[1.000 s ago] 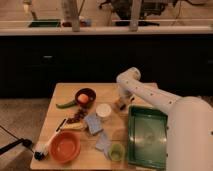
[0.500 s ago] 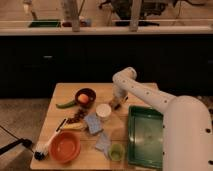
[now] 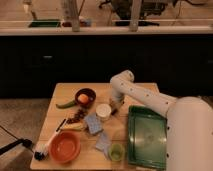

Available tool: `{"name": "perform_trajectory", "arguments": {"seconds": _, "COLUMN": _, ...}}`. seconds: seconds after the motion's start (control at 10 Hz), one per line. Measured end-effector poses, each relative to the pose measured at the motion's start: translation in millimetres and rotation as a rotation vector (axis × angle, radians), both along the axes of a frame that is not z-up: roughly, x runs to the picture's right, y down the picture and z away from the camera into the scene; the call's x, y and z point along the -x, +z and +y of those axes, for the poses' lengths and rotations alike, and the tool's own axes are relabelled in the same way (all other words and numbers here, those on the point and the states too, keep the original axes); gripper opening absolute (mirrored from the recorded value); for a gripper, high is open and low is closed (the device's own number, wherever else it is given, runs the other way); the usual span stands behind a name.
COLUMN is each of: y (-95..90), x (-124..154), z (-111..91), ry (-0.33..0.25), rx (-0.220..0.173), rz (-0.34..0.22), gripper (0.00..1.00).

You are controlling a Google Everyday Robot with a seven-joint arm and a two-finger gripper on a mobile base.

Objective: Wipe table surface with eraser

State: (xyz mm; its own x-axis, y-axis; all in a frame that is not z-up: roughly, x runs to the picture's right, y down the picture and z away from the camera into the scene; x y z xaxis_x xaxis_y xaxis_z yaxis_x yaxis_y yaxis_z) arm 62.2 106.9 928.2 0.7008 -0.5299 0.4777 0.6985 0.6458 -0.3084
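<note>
My gripper (image 3: 116, 105) hangs from the white arm (image 3: 137, 92) and is low over the wooden table (image 3: 62, 90), just right of a white cup (image 3: 103, 111). A blue-grey block that may be the eraser (image 3: 93, 123) lies on the table below and left of the gripper, apart from it. A second bluish pad (image 3: 103, 142) lies nearer the front edge. I cannot tell whether the gripper holds anything.
A green tray (image 3: 147, 136) fills the table's right side. A dark bowl with an orange fruit (image 3: 85, 96), a green vegetable (image 3: 65, 104), an orange bowl (image 3: 65, 146), a green cup (image 3: 116, 151) and a brush (image 3: 42, 147) crowd the left and front. A dark counter stands behind.
The arm and gripper have shifted a little to the left and slightly down, closer to the white cup. The objects on the table have not moved.
</note>
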Motion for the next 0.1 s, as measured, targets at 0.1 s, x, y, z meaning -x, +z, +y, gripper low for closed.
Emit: {"name": "perform_trajectory", "arguments": {"seconds": 0.1, "y": -5.4, "x": -3.1, "z": 5.8, "ry": -0.004, "rx": 0.010, "rz": 0.008, "gripper": 0.00}}
